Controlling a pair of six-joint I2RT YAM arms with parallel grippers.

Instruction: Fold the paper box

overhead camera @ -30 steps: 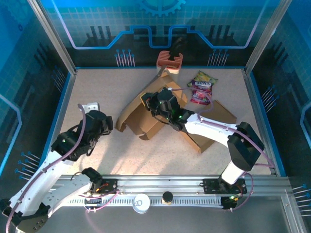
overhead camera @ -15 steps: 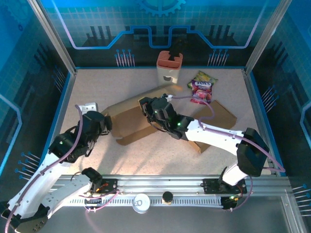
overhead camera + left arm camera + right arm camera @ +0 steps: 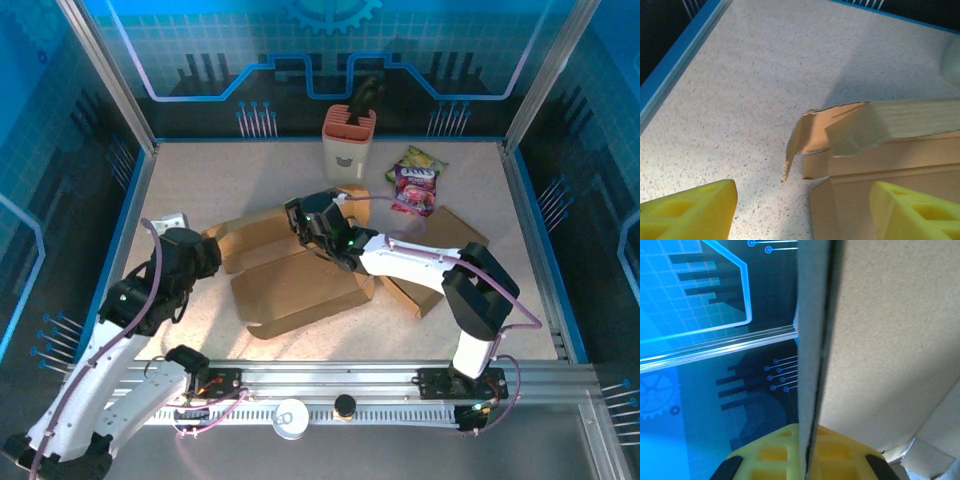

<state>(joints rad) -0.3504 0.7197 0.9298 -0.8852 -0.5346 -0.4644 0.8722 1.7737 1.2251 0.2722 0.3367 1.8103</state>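
Clamping a cardboard panel edge-on, the right gripper (image 3: 807, 457) has its jaws clenched on the paper box (image 3: 880, 340). In the right wrist view the sheet's thin edge runs straight down between the yellow fingers (image 3: 770, 452), and the brown face of the board spreads away to the right. From the top camera this gripper sits at the far edge of the box, which lies mostly flattened near the middle of the table (image 3: 220, 180), its long side running left to right and its near panel spread toward the arm bases.

The left gripper (image 3: 207, 252) hangs at the box's left end with its jaws released and parted wide, holding nothing. In the left wrist view its two yellow fingers (image 3: 690, 212) stand well apart at the bottom corners, one over bare tabletop and the other over cardboard. Between them a ragged-edged flap (image 3: 807, 137) of the box lifts off the surface. Neither finger touches the board.

Beyond the box, an orange-and-white holder (image 3: 348, 140) stands against the back wall, with a snack packet (image 3: 415, 185) just to its right. Another brown cardboard piece (image 3: 450, 240) lies under the right arm.
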